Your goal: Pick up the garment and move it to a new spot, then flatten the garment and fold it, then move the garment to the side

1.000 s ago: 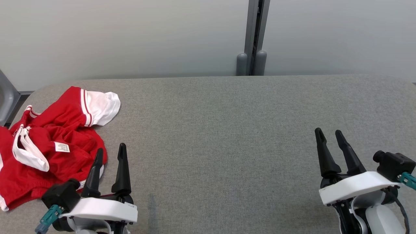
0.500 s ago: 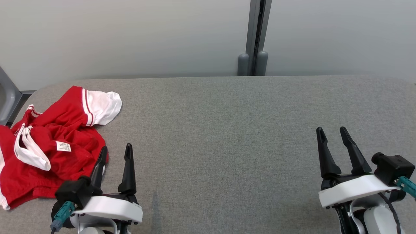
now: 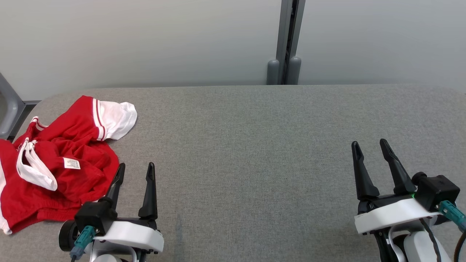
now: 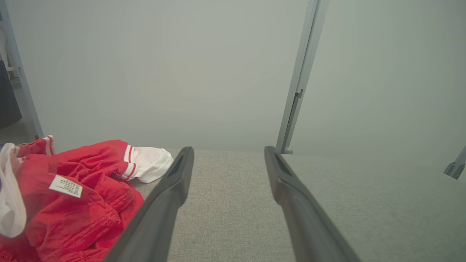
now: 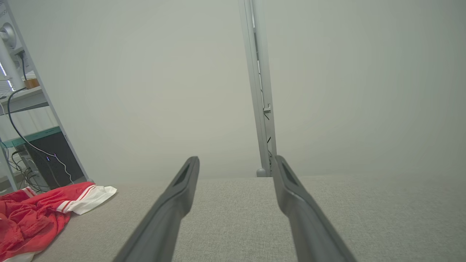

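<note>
the task looks barely begun, as far as can be judged. the garment [image 3: 54, 163], red with white trim and a small white label [image 3: 70, 163], lies crumpled in a heap at the left end of the grey tabletop [image 3: 255, 145], neither flattened nor folded. the left fingers [image 3: 148, 189] stand apart and empty, just beside the heap's near right edge; whether one tip brushes the cloth cannot be told. the right fingers [image 3: 362, 173] stand apart and empty too, well away at the near right over bare tabletop. every step seems left to do: picking up, moving to a new spot, flattening, folding and setting aside.
</note>
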`<state>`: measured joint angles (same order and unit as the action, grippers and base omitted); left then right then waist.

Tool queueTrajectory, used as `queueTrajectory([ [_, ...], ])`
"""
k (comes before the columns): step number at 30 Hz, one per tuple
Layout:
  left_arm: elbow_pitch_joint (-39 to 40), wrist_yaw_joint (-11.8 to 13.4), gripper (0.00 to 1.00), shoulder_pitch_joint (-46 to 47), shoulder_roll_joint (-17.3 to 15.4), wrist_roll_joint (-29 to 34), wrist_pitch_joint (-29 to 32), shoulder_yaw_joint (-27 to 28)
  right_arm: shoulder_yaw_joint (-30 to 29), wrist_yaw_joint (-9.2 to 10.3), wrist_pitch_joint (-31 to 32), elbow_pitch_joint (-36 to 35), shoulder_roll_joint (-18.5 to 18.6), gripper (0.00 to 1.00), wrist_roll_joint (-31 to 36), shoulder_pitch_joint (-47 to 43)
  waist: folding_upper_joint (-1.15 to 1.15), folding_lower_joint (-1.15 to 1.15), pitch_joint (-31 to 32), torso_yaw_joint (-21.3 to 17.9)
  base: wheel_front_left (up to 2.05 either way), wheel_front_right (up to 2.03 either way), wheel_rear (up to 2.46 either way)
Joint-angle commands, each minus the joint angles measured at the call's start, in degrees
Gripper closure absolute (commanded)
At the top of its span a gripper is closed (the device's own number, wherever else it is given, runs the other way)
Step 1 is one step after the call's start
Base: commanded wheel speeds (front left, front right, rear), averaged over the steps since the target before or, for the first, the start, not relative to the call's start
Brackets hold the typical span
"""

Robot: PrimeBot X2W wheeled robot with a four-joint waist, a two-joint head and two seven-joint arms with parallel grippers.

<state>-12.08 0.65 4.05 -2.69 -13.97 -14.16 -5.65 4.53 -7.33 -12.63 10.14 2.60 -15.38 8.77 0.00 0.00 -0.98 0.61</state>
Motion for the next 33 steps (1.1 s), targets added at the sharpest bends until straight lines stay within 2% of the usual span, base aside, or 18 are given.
queueTrajectory([
  [1,-0.1,0.2,0.00,1.3,-0.3,0.9,-0.3,0.0,0.2,-0.26,-0.5,-0.4,0.4,0.00,1.0,-0.6,0.00,0.00,0.0,0.0,0.00,0.00,0.00],
  [16,-0.9,0.7,0.00,1.5,-0.3,7.0,-1.0,-0.4,0.8,-0.22,-2.8,-1.2,0.5,0.00,6.6,-0.9,0.00,0.00,0.0,0.1,0.00,0.00,0.00],
  [33,-1.9,0.9,0.00,2.1,-0.3,6.1,-1.0,-0.8,0.5,-0.22,-2.8,-0.7,0.5,0.00,6.0,-0.6,0.00,0.00,0.0,0.3,0.00,0.00,0.00],
])
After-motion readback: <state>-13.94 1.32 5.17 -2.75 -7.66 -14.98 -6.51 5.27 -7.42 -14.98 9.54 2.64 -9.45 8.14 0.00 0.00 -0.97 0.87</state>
